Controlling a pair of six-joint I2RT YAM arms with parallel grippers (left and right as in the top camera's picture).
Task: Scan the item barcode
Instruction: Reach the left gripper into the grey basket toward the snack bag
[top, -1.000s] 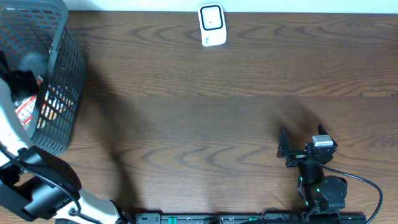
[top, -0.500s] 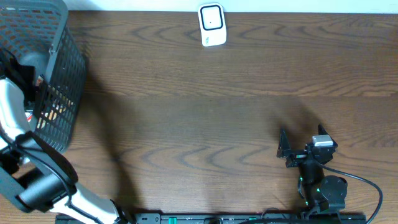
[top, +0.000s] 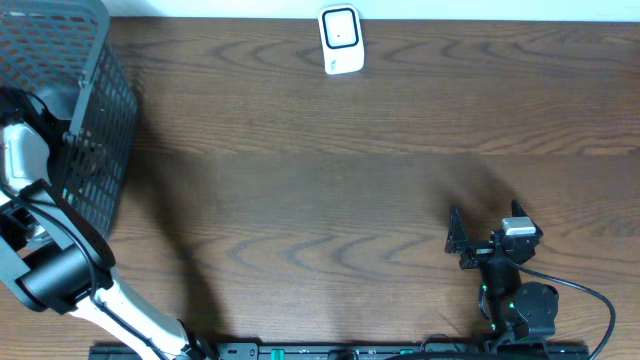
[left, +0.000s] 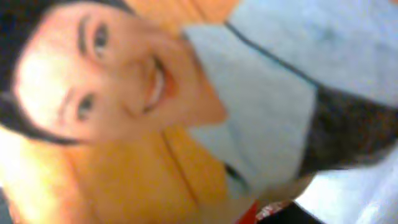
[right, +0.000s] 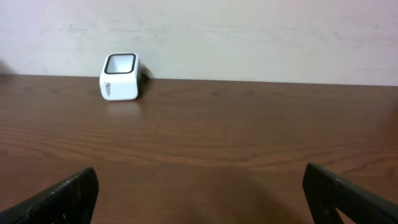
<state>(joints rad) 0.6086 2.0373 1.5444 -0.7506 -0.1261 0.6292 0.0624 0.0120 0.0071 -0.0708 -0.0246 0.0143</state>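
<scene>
Item: printed packet (left: 186, 124), judged to lie inside the basket (top: 100, 120), close before the left fingers; left arm (top: 20, 170) nearer. Long axis unclear.
State, left fingers: hidden, cannot tell.
State, right fingers (right: 62, 199): wide apart, empty; scanner (right: 119, 78) well ahead-left of them.

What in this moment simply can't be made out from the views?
- Left arm tip: overhead, inside the basket, behind mesh; jaws unseen.
- Printed packet: left wrist, blurred, fills frame; no barcode readable.
- Basket contents: overhead, masked by mesh and arm.
</scene>
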